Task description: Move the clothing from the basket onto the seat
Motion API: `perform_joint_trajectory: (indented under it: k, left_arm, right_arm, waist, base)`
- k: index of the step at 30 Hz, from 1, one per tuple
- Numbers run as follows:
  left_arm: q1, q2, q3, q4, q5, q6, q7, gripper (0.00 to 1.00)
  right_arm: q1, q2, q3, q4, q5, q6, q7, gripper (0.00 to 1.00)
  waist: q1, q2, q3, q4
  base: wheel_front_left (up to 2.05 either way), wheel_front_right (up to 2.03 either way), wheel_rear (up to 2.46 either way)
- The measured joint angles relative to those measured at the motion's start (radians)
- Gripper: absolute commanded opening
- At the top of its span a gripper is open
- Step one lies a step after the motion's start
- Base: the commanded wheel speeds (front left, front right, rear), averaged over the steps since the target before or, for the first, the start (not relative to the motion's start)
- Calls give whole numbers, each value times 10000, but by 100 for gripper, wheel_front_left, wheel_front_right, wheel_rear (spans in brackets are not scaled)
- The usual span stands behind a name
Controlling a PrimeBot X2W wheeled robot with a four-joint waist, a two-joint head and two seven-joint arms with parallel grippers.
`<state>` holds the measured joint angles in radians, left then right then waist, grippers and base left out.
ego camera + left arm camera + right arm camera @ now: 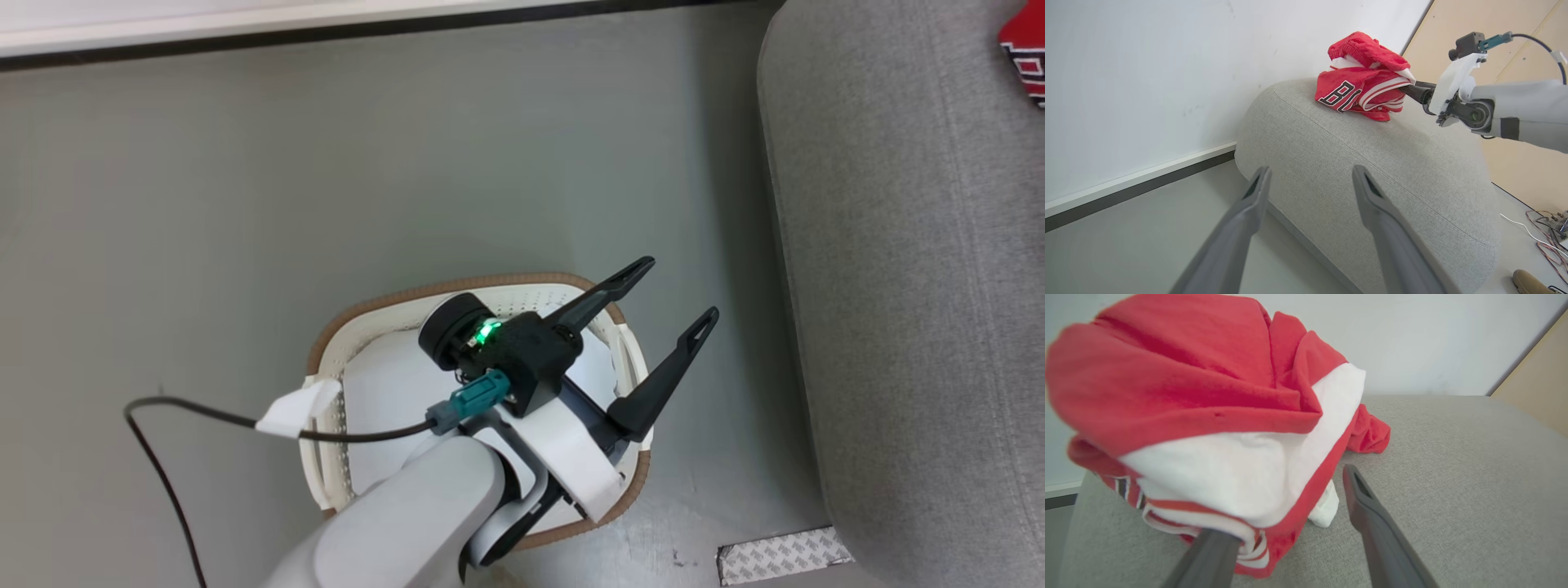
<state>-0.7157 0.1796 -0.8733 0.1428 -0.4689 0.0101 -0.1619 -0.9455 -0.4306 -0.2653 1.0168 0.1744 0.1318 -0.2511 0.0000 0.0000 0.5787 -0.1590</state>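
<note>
The clothing (1361,83), a red jersey with white bands and black lettering, lies bunched on top of the seat (1380,171), a big light grey sofa. My right gripper (1298,486) is open at the heap. Its left finger is under a fold of the cloth and its right finger (1372,522) stands free beside it on the cushion. From the left wrist view the right gripper (1412,90) touches the jersey's edge. My left gripper (678,288) is open and holds nothing above the basket (457,287), white with a brown rim, on the floor. The basket's inside looks pale white.
The seat (914,310) rises close to the basket's right, with a corner of the clothing (1024,57) at the top right. A black cable (163,425) trails over the grey floor. A tape patch (775,555) lies by the sofa's foot. Loose wires (1547,241) and a shoe (1531,281) lie beyond.
</note>
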Motion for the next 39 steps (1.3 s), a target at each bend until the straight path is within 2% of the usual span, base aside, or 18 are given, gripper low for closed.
perform_joint_trajectory:
  k: [5, 12, 19, 25, 33, 39]
  left_arm:
    - [165, 65, 12, 109, -111, 44, -163, 100]
    - [598, 146, 77, 399, -345, 176, -383, 100]
    - [1175, 173, 228, 748, -535, 393, -619, 100]
    - [1817, 146, 420, 1043, -654, 617, -863, 100]
    - [2931, 405, 970, 1331, -719, 1070, -976, 100]
    - [3917, 681, 1641, 1187, -602, 1315, -1020, 100]
  right_arm:
    - [454, -92, 190, 67, -418, 0, -69, 100]
    - [1512, 115, 288, -297, -525, 0, -104, 100]
    - [2821, 251, 451, -1496, -305, 0, -113, 100]
    - [4241, 261, 211, -3066, -59, 0, -113, 100]
    - [6234, 1160, 144, -5254, -17, 0, -115, 100]
    - [7402, 1958, 608, -6422, -36, 0, -115, 100]
  waist:
    - [0, 0, -272, -14]
    - [0, 0, -912, 21]
    - [0, 0, -1835, 123]
    - [-2, 0, -2818, 336]
    - [-3, 0, -4112, 791]
    - [-3, 0, -4926, 1162]
  base:
    - [0, 0, 0]
    - [0, 0, 0]
    - [0, 0, 0]
    - [0, 0, 0]
    - [0, 0, 0]
    - [0, 0, 0]
